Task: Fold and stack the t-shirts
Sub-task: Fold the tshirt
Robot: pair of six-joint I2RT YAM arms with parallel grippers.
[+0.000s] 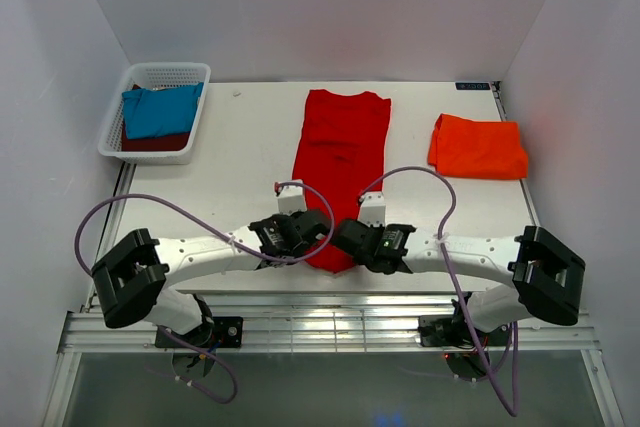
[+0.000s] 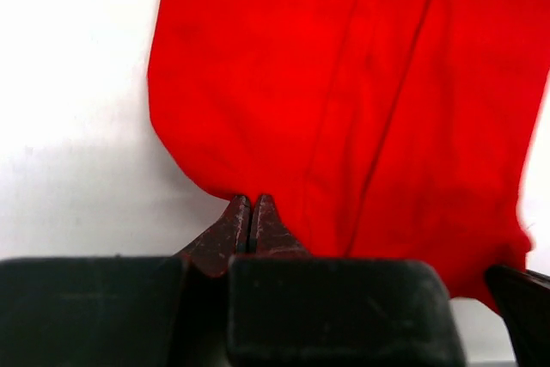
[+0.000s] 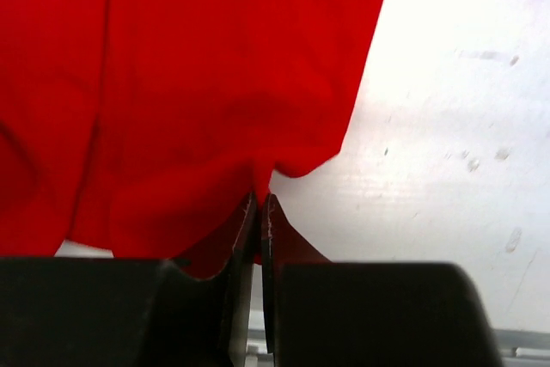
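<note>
Red shirt [image 1: 340, 162] lies flat on the table [image 1: 230, 167], folded into a long narrow strip running away from the arms. Left gripper [image 2: 249, 211] is pinched tight on its near left hem corner and right gripper [image 3: 260, 205] is pinched tight on its near right hem corner, with the cloth puckered at both tips. Folded orange shirt [image 1: 478, 147] sits well right of the red shirt; basket [image 1: 152, 155] sits well left of its far end, with teal shirt [image 1: 160, 112] on maroon shirt [image 1: 155, 143] inside.
</note>
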